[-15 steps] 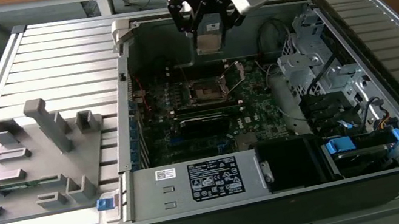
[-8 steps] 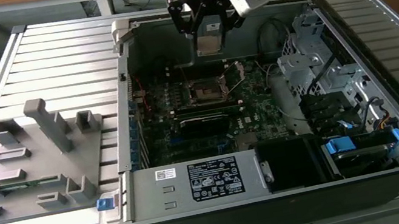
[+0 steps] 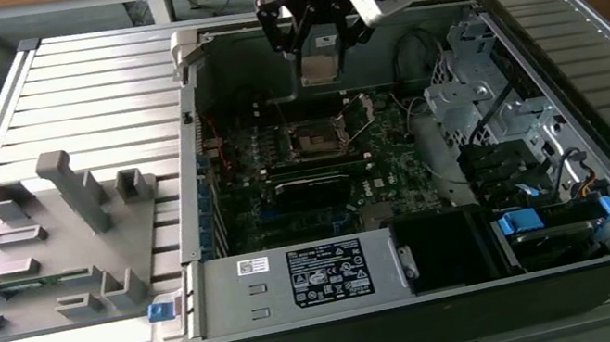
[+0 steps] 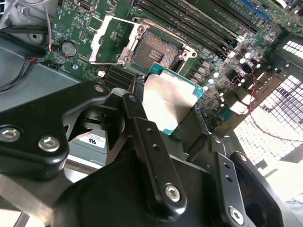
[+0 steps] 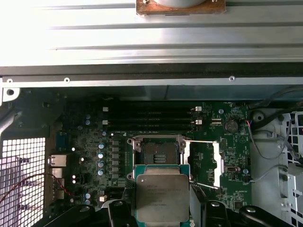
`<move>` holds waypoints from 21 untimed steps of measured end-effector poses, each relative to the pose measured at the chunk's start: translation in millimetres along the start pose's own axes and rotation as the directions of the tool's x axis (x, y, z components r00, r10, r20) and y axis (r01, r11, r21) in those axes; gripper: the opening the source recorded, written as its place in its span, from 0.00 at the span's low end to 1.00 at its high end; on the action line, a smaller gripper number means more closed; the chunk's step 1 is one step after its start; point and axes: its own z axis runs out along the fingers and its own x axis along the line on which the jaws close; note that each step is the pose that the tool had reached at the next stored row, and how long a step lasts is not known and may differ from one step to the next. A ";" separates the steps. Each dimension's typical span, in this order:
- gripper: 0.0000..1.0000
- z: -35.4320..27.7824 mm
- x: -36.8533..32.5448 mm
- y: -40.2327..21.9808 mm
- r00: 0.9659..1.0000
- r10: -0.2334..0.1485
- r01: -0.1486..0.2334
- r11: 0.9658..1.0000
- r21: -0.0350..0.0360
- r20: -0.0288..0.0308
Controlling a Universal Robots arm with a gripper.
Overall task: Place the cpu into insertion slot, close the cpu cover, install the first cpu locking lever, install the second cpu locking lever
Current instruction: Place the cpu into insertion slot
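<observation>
My gripper (image 3: 318, 58) hangs over the open computer case, shut on the cpu (image 3: 319, 68), a flat square chip with a dull silver top. In both wrist views the cpu (image 4: 168, 101) (image 5: 162, 196) sits between the two black fingers (image 4: 142, 127) (image 5: 119, 210), held by its edges. It hovers above the board, a little to one side of the insertion slot (image 5: 156, 153) (image 4: 154, 52) (image 3: 314, 138), whose dark centre is bare. The cpu cover (image 5: 217, 163) (image 4: 111, 40) is swung open beside the slot. Two thin locking levers (image 5: 201, 141) stand raised off the slot.
The dark green motherboard (image 3: 284, 198) lies inside the case, with long black memory slots (image 5: 149, 118) beside the socket. Drive cages and cables (image 3: 484, 116) fill the exterior view's right. A grey fixture tray (image 3: 54, 243) sits on the slatted table at the exterior view's left.
</observation>
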 end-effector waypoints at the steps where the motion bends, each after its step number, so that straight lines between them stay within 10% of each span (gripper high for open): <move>1: 0.54 0.3 0.0 0.0 1.000 0.000 0.000 1.000 0.000 0.000; 21: 0.54 6.8 -0.2 -0.6 1.000 0.000 0.000 1.000 0.000 0.000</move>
